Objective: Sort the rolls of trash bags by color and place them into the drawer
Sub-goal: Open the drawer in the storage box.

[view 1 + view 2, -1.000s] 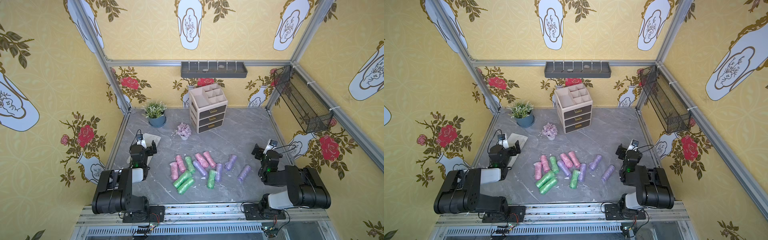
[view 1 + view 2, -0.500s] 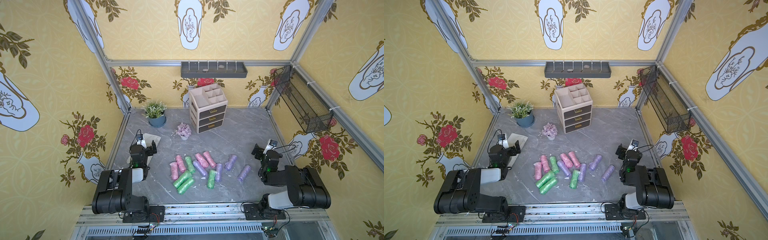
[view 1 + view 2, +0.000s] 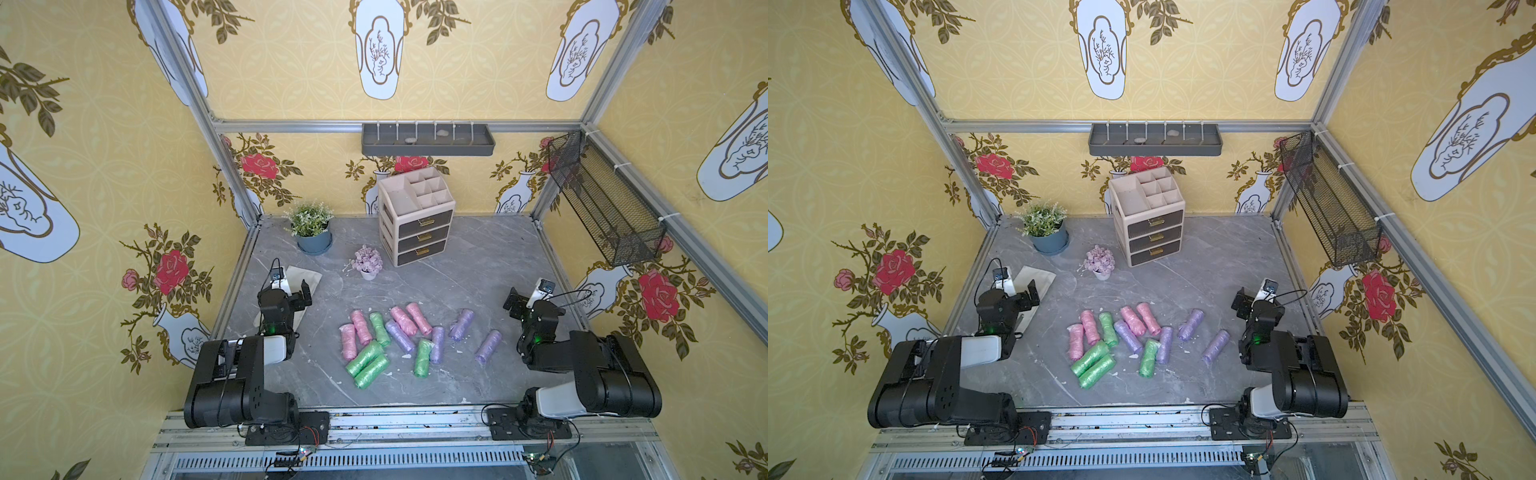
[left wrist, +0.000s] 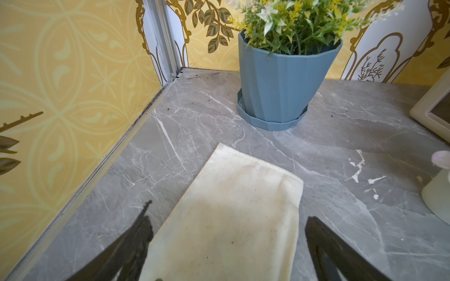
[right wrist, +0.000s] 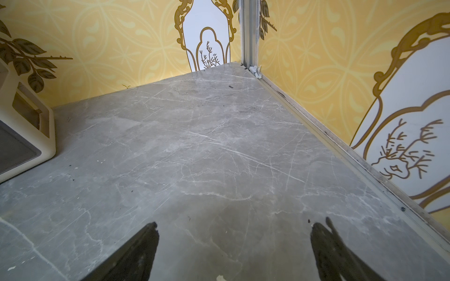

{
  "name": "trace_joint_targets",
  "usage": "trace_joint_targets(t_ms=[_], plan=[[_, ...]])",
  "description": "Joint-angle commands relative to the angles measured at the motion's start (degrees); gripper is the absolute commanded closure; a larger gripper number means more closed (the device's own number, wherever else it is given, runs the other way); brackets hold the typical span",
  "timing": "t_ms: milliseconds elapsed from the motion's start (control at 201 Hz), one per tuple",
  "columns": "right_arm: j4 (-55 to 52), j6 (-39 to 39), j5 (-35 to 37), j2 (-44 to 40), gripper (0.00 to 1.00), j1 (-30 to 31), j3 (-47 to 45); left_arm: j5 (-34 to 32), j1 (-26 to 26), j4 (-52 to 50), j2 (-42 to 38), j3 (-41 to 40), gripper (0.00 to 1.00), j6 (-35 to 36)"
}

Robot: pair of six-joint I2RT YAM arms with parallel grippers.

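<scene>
Walls: yellow wallpaper (image 3: 299,62) with roses and white vases is enclosing three sides, aluminium posts (image 3: 232,174) framing the far corners.
Surface: grey veined marble (image 3: 478,266) is gleaming under even light.
Far wall: a grey tray shelf (image 3: 428,147) is hanging.
Right wall: a black mesh basket (image 3: 602,208) is hanging.

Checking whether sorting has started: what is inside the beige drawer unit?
The beige plastic drawer unit has open top compartments that look empty. Its three dark drawers are shut, so their contents are hidden.
</scene>
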Motion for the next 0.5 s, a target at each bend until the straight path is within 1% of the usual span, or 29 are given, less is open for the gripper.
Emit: trace_joint_targets(t_ms=[0,60,124,164,209,254,284,329,403,448,493], plan=[[1.35,-0.13,-0.03,-0.10,0.03,0.02,0.23,0.89,0.27,-0.65,0.19,0.21,0.01,-0.61],[1.07,-0.10,-0.28,-0.03,0.03,-0.05,0.39,0.85,0.36,-0.63,0.04,0.10,0.01,-0.52],[0.98,0.17,-2.43,-0.13,0.03,-1.17,0.43,-0.06,0.22,-1.79,-1.22,0.85,0.01,-0.52],[0.80,0.17,-2.49,-0.51,0.03,-1.21,0.24,-1.24,-0.23,-6.61,-4.07,2.27,0.00,-0.31],[0.27,-0.52,-1.43,-1.41,0.03,-0.88,0.59,-5.00,-1.60,-14.24,-7.96,4.70,0.01,-0.06],[-7.38,-0.96,0.70,-5.15,0.03,0.49,3.14,-8.50,-3.55,-19.47,-10.93,6.87,0.02,1.05],[-14.01,-1.45,3.90,-7.78,0.03,2.16,5.79,-11.47,-5.45,-20.91,-12.50,7.73,0.02,1.32],[-23.48,-1.29,5.64,-12.43,0.03,3.93,10.20,-13.80,-7.73,-23.09,-14.92,9.39,0.02,0.88],[-34.17,2.89,2.75,-19.16,0.01,4.24,17.05,-17.40,-11.34,-30.55,-17.75,14.21,0.03,-2.15],[-40.97,4.80,0.81,-20.29,0.01,4.82,22.42,-18.23,-12.74,-37.00,-18.19,18.88,0.06,-4.85],[-47.64,5.88,0.50,-19.87,0.02,6.37,28.01,-18.77,-14.02,-43.94,-17.51,24.36,0.10,-7.52]])
